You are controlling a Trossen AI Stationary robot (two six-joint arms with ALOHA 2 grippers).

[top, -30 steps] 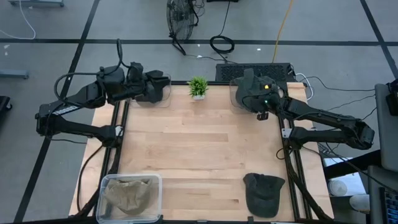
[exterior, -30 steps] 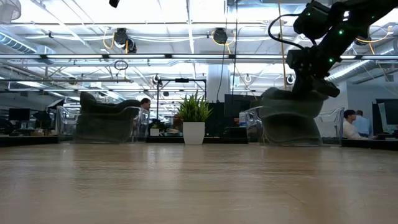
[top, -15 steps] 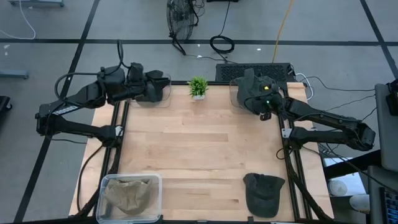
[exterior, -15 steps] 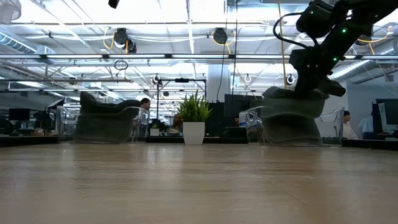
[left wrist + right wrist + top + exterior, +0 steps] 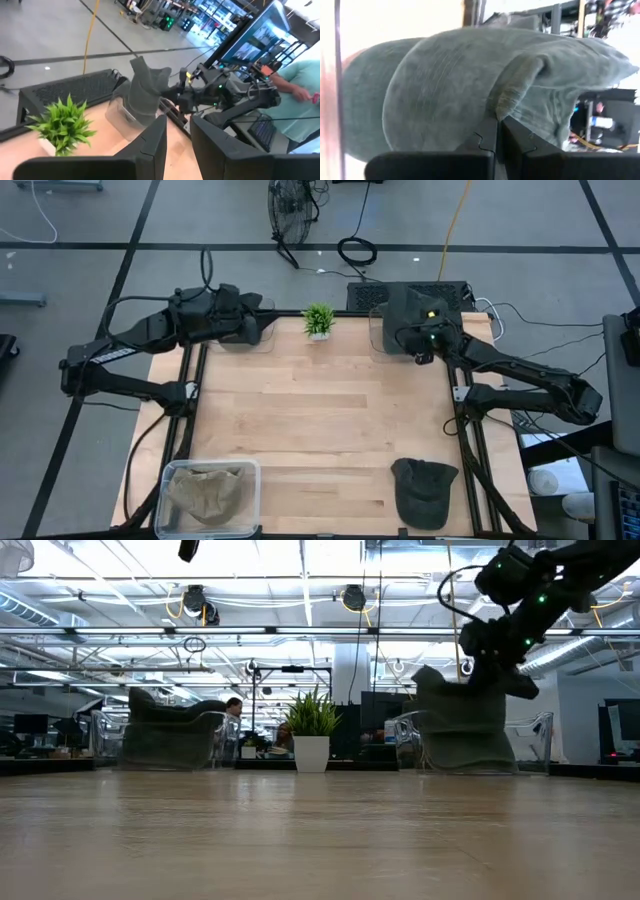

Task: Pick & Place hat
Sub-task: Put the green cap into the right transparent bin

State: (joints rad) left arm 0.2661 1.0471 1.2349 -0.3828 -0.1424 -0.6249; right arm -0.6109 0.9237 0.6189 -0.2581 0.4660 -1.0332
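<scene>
While my right hand (image 5: pixel 421 345) pinches only a fold of the grey hat (image 5: pixel 405 308), lifted over the clear bin (image 5: pixel 378 340) at one o'clock on the bench (image 5: pixel 320 430), the cloth could slip free.

The table's (image 5: pixel 320 410) middle lies bare; a plant (image 5: pixel 319 320), bins and arms crowd the far edge.

Right hand (image 5: pixel 418 332) lifted grey hat (image 5: pixel 408 308) upward.

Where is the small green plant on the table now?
In the high view, the plant stands at the table's far edge, between the two clear bins: one left, one right.
</scene>
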